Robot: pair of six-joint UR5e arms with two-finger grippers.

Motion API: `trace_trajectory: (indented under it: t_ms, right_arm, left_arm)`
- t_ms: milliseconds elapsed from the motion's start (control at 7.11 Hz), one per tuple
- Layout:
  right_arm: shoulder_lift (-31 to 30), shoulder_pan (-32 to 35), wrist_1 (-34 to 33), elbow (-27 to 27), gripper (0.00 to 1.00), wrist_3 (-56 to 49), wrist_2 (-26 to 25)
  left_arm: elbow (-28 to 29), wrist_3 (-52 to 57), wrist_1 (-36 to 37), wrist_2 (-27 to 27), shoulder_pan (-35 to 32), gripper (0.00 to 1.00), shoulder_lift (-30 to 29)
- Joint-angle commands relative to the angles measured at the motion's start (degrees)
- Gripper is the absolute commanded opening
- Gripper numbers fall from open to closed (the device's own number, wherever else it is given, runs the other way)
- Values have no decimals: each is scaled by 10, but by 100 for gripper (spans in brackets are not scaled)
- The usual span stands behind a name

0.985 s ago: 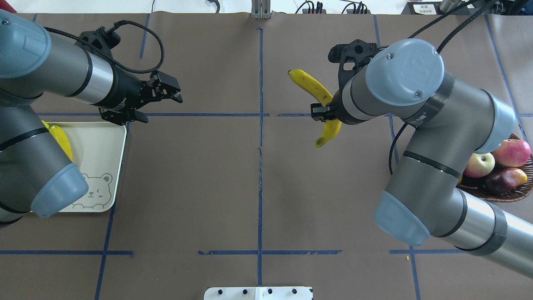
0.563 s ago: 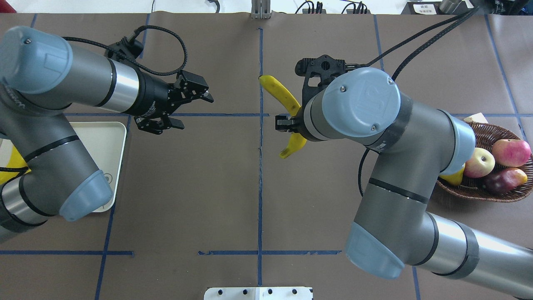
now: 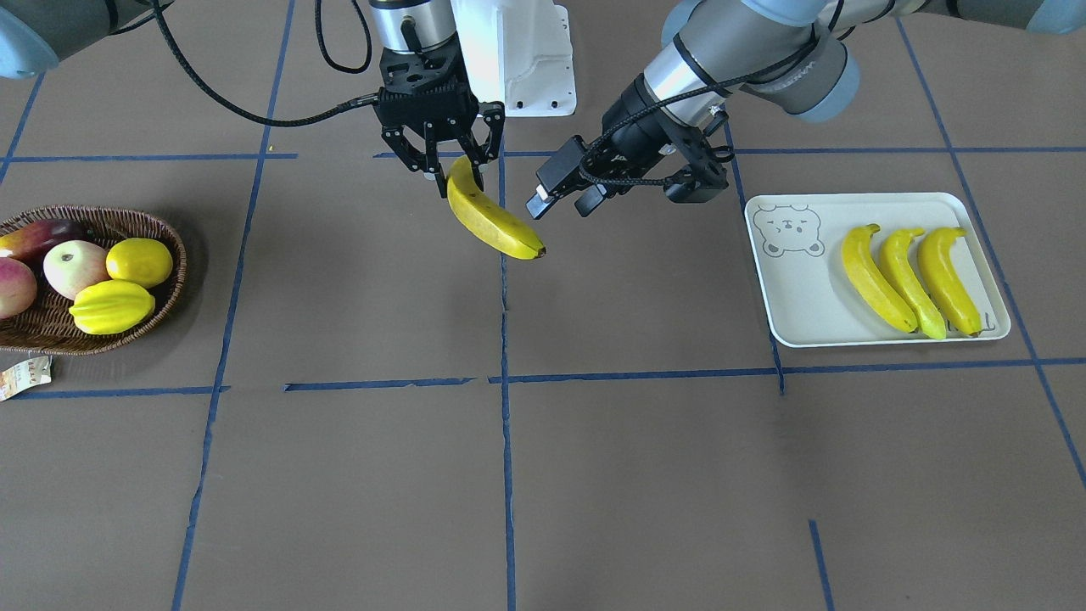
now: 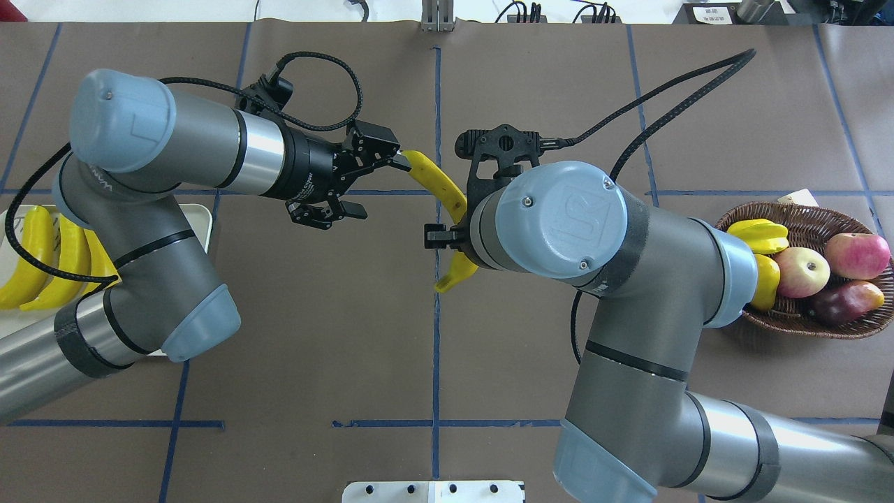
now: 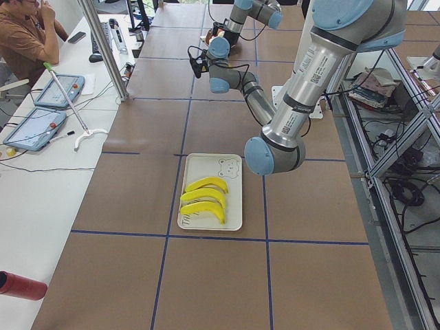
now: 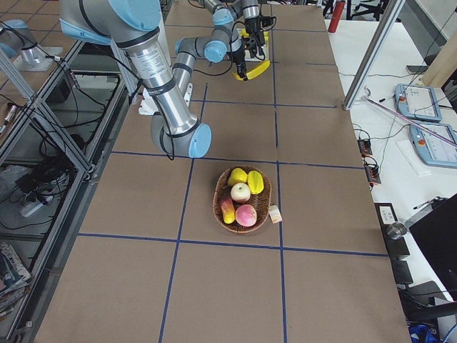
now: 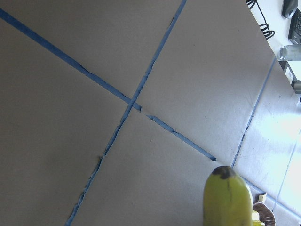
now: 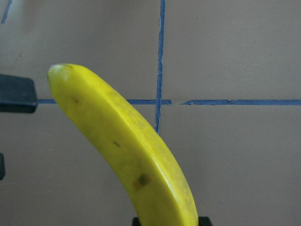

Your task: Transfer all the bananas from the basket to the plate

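My right gripper [image 3: 461, 180] is shut on the middle of a yellow banana [image 3: 492, 222] and holds it above the table's centre line. The banana [image 4: 450, 199] shows in the overhead view, with my right gripper [image 4: 447, 236] mostly hidden under its wrist. My left gripper [image 4: 377, 185] is open, its upper finger right at one tip of the banana; I cannot tell whether they touch. The left wrist view shows that dark tip [image 7: 225, 195]. Three bananas [image 3: 908, 267] lie side by side on the white plate [image 3: 797, 288]. The basket [image 3: 102, 216] shows no banana.
The basket [image 4: 810, 325] at the right end holds apples [image 3: 75, 265], a lemon [image 3: 140, 260], a starfruit [image 3: 110, 305] and a dark red fruit. Blue tape lines cross the brown table cover. A person sits at a side desk [image 5: 27, 41].
Both arms have swung toward the table's centre. The right gripper carried the banana leftward, and the open left gripper came rightward to meet one of its tips.
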Motion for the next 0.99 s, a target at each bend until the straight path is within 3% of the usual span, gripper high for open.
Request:
trace_trajectory:
  t_ms: [0,844]
  right_arm:
    - [4,-5,1,1,1,0,-1]
    - [10,-10,2,0,1,0,-1]
  left_arm:
    - [14,0,-8,0,1,100,-22]
    - [54,1,-8,14,23,99,-55]
